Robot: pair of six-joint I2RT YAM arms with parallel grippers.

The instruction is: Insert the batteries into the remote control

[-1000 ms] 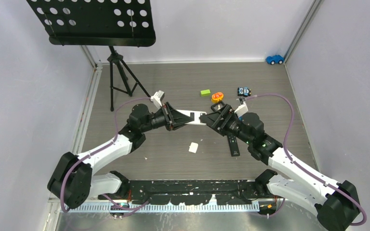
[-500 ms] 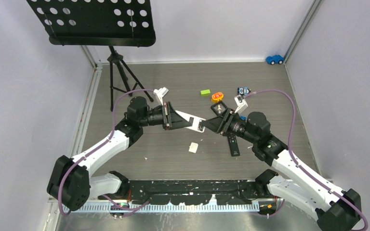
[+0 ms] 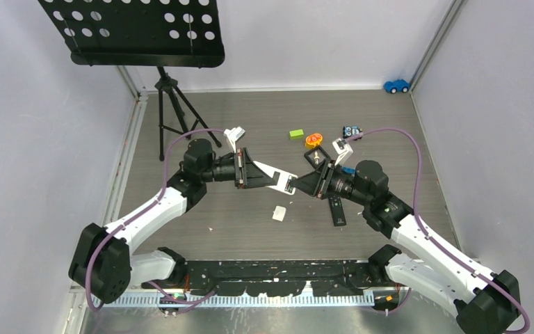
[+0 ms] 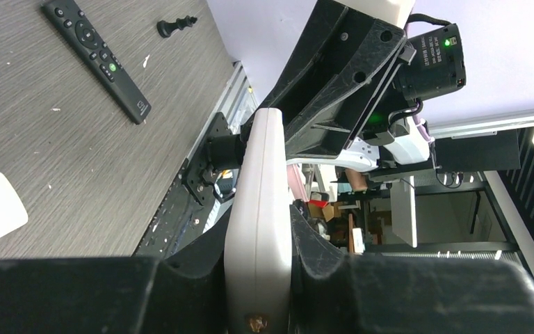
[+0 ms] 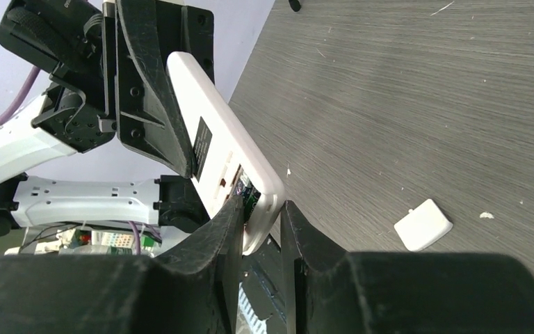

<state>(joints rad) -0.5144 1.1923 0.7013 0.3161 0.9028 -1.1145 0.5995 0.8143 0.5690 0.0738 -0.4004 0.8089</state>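
now | left pincer (image 4: 257, 228) clamps remote (image 5: 215, 149) | battery bay (image 5: 245, 192) open — contents unclear

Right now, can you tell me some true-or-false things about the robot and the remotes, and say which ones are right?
1. The left gripper holds the white remote up off the table. True.
2. The black remote is in the right gripper. False: it lies flat on the table, with no gripper on it.
3. A small white flat piece lies on the table. True.
4. The blue toy car sits right beside the green block. False: the car is off in the far right corner, well apart from the block.
5. The right gripper is at the end of the white remote where its inside shows. True.
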